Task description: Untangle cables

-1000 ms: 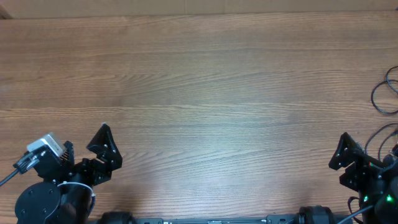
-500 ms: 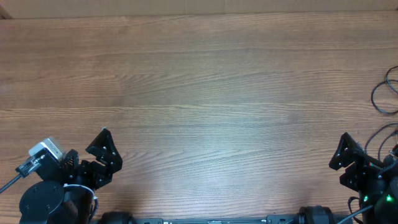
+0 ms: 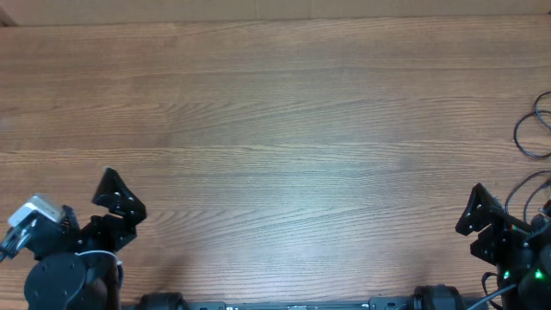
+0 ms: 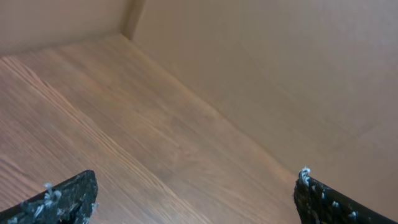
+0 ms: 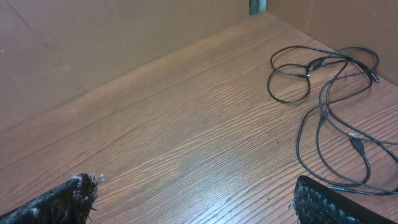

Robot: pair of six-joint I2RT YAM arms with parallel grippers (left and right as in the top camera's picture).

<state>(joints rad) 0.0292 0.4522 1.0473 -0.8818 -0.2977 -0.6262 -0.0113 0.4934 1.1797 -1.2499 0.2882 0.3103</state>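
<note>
Cables [image 5: 324,93]: thin black cords in loose, crossing loops on the table [image 3: 275,129], far right. The overhead view shows only a part at the right edge.
Left gripper [image 4: 196,200]: near-left corner, fingers spread wide with nothing between them, well apart from the cables.
Right gripper [image 5: 193,200]: near-right, fingers spread and empty. The cables lie ahead and to its right, untouched.
Progress: judged not begun; no cord lies separate.
Left to do: grip one cord and draw it clear of the others.

Overhead, the cables [image 3: 517,136] run out of frame at the right edge. In the right wrist view they exit right, their plugs too small to identify. The bottom edges crop the left gripper [image 4: 196,190] and right gripper [image 5: 196,193].
</note>
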